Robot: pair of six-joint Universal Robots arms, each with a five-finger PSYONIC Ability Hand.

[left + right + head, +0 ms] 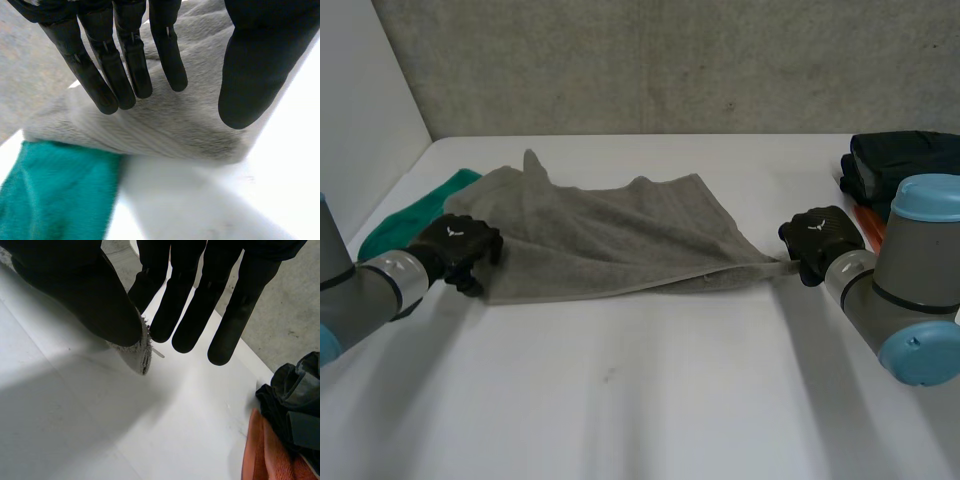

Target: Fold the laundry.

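**A:** What does the head view give you?

**B:** A grey towel (610,235) lies spread across the middle of the bench (640,400), stretched from left to right. The left hand (460,250) sits at its near left corner. The right hand (818,238) is at its near right corner, which is drawn out to a point. A green cloth (415,215) lies at the towel's left end, touching it. Dark clothes (900,165) are piled at the far right, with an orange cloth (868,222) just beside them.

**A:** And the left wrist view?

**B:** The left hand (260,60) has straight fingers (125,75) and the thumb set apart, spread over the grey towel (170,130). It pinches nothing. The green cloth (55,190) meets the towel's edge past the fingertips.

**A:** The right wrist view?

**B:** The right hand (85,295) presses the grey towel's (137,347) frayed corner between its thumb and a finger, so that is a firm pinch. The other fingers are straight. The dark clothes (295,395) and the orange cloth (265,450) lie on the bench, well apart from the hand.
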